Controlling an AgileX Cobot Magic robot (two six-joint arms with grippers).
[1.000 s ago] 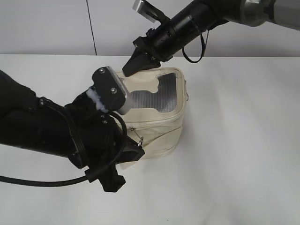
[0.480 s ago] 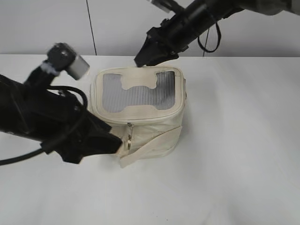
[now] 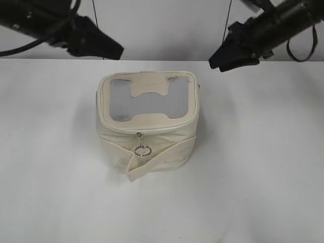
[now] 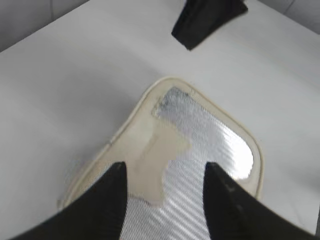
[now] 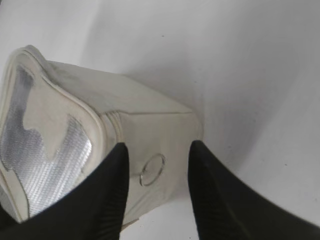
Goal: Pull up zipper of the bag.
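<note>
The cream bag stands at the table's middle, its grey mesh top with the H-shaped patch facing up. The zipper runs around the top rim. One slider sits at the front middle with its silver ring pull hanging down. A ring pull also shows in the right wrist view. My left gripper is open and empty, high at the back left; in its wrist view it hovers above the mesh top. My right gripper is open and empty at the back right, off the bag.
The white table spreads all round the bag. A grey wall with dark vertical seams rises behind it. The right gripper's dark tip shows at the top of the left wrist view.
Both arms have drawn back from the bag. The left arm rose from the front left to the back left. The right gripper moved right, off the bag's rear rim.
</note>
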